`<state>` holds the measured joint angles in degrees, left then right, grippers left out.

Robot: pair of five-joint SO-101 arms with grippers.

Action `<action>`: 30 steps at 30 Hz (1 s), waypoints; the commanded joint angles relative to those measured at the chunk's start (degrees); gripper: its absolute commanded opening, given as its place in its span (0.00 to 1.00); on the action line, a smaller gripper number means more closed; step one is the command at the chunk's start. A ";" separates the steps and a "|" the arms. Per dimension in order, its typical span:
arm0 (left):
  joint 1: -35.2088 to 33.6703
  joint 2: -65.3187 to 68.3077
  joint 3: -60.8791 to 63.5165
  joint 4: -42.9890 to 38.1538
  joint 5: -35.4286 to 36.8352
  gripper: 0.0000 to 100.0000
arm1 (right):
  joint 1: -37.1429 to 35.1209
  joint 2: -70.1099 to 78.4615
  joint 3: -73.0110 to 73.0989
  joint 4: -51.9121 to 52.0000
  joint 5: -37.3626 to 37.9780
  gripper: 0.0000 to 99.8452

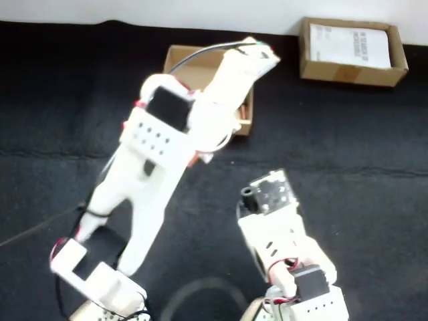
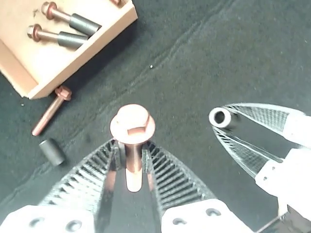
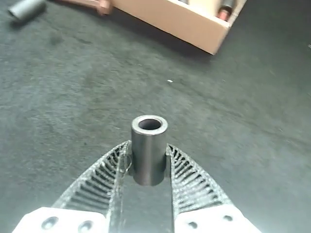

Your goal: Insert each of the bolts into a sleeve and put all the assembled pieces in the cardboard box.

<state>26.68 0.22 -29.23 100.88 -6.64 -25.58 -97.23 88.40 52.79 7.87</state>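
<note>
High view: box (image 1: pixel 179 59) lies partly under an arm (image 1: pixel 167 154). Left wrist view: bolt (image 2: pixel 132 127) is clenched by its shank in the left gripper (image 2: pixel 132 148), head outward, near the box; the shank tip is to be turned toward the sleeve (image 2: pixel 214 114) bore first. Right wrist view: the sleeve is clamped in the right gripper (image 3: pixel 148 148), bore open; it is best held fixed while the axes are aligned

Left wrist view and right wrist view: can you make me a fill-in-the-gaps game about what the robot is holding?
1. The left gripper is shut on a copper ____.
2. The right gripper is shut on a grey ____.
3. A loose bolt and a loose sleeve lie on the dark cloth outside the cardboard ____.
Missing words: bolt; sleeve; box.
</note>
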 commanded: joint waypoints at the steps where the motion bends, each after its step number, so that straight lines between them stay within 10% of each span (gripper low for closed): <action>1: -0.48 -8.57 5.23 -0.26 -0.09 0.01 | -0.66 -0.04 1.36 -6.11 0.18 0.01; 11: -4.97 -29.49 30.64 -6.51 0.18 0.01 | -1.63 -0.04 9.63 -25.89 -7.30 0.01; 19: -5.32 -46.46 60.70 -42.11 17.76 0.01 | -2.24 -0.04 14.55 -35.30 -7.38 0.01; 30: -4.97 -62.55 89.71 -87.65 18.99 0.01 | -2.15 -0.04 14.90 -36.09 -7.38 0.01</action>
<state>22.02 -58.86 58.15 23.60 12.09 -27.52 -97.23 94.90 18.07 1.01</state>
